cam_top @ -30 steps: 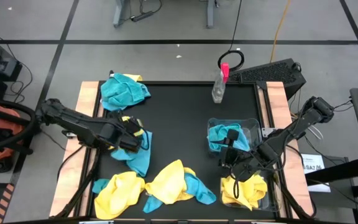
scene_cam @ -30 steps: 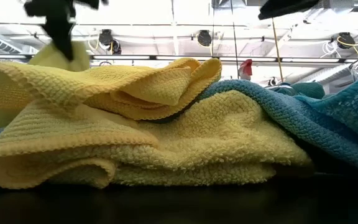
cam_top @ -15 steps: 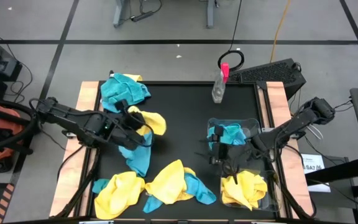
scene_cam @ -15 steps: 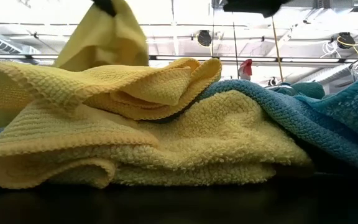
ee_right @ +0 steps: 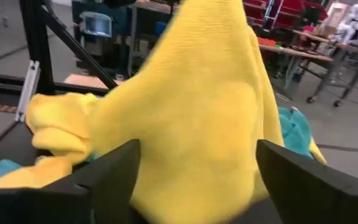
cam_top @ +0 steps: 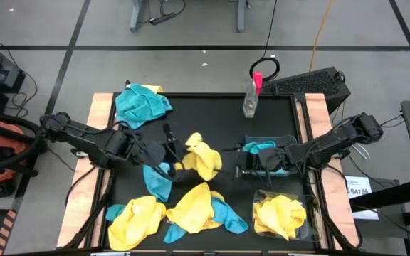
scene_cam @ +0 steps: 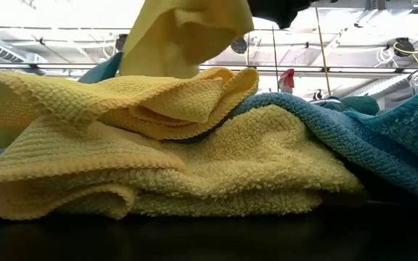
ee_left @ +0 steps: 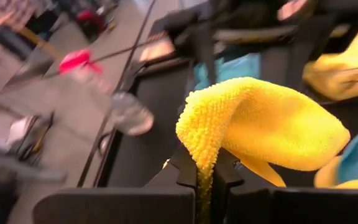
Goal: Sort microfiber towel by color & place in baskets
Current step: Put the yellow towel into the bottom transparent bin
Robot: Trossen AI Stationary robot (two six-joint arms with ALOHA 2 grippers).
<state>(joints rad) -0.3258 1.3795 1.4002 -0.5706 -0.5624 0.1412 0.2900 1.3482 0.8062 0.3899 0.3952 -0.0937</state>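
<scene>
High view: left gripper (cam_top: pixel 171 151) is over mid-table, fingers clamped on a yellow towel (cam_top: pixel 203 158) that hangs above the mat. Left wrist view confirms the cloth pinched between both fingers (ee_left: pixel 188 167). Right gripper (cam_top: pixel 242 172) sits just beside the yellow towel, facing it, fingers spread wide with nothing between them. Blue-filled basket (cam_top: pixel 288 141) lies under the right arm; yellow-filled basket (cam_top: pixel 299 200) is at the table's near right corner. Loose pile of yellow and blue towels (cam_top: pixel 191 210) lies along the near edge; blue towel (cam_top: pixel 141 104) at far left. Spray bottle (cam_top: pixel 250 99) stands at the far edge.
</scene>
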